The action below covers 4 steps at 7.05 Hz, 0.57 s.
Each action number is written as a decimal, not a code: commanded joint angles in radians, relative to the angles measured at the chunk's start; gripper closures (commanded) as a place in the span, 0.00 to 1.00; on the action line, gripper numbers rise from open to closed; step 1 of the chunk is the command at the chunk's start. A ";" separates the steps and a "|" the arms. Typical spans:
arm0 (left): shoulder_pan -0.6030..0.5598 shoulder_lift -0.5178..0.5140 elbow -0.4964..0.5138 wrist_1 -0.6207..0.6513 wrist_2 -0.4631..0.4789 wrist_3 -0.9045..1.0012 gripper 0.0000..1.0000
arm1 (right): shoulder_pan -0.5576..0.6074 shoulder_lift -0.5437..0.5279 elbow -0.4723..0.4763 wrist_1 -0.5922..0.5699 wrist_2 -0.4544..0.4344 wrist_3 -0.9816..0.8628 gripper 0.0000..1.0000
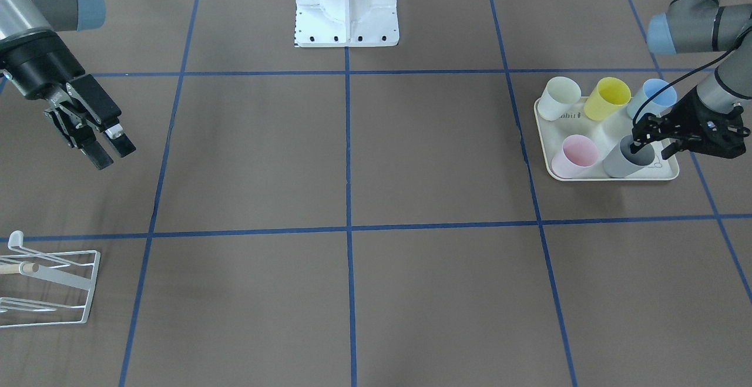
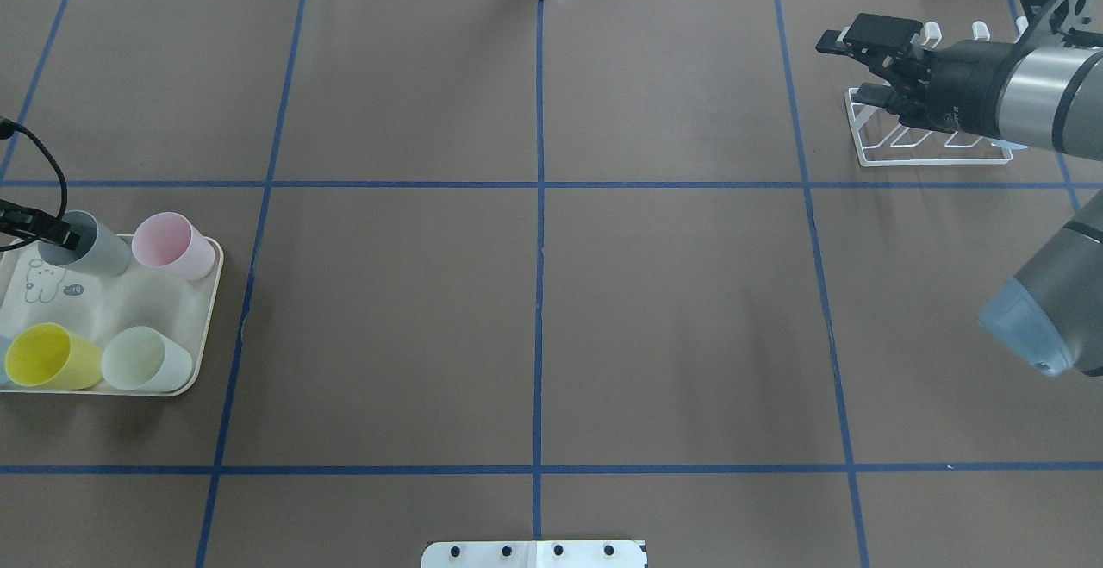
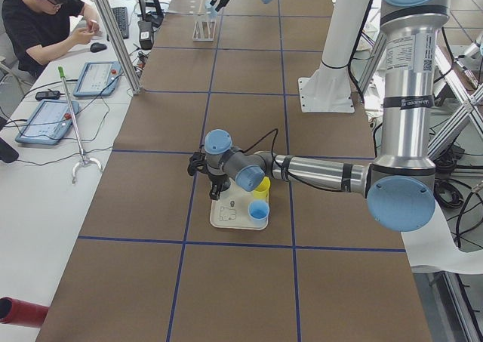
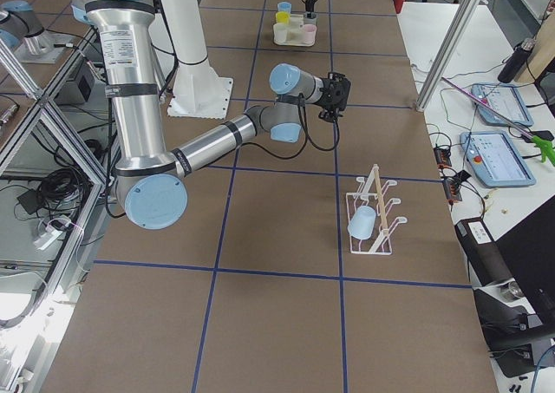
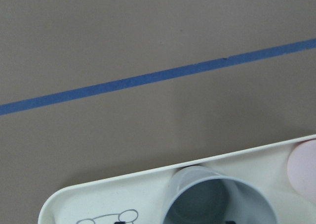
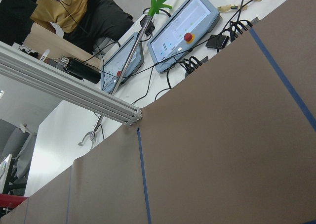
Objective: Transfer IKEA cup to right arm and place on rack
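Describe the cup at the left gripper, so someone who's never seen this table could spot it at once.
Go to the cream tray at the robot's left end of the brown table. Of its five cups, look in the row farther from the robot, beside the pink cup. It is the only grey cup, with the left gripper open astride its rim.

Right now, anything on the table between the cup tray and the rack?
Nothing. The overhead view shows only bare brown table cover and blue tape lines between the tray and the rack; the front view agrees.
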 commanded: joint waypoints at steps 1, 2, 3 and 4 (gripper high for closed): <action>0.002 0.003 -0.001 0.000 0.001 0.000 1.00 | 0.000 0.002 -0.001 -0.001 0.000 0.000 0.00; 0.002 0.003 -0.001 0.000 0.001 -0.002 1.00 | 0.000 0.012 -0.001 -0.001 0.000 0.001 0.00; 0.002 0.003 -0.001 0.002 0.001 -0.002 1.00 | 0.000 0.012 -0.002 -0.001 0.000 0.000 0.00; 0.000 0.006 -0.006 0.000 0.001 -0.005 1.00 | 0.002 0.014 -0.001 -0.001 0.000 0.000 0.00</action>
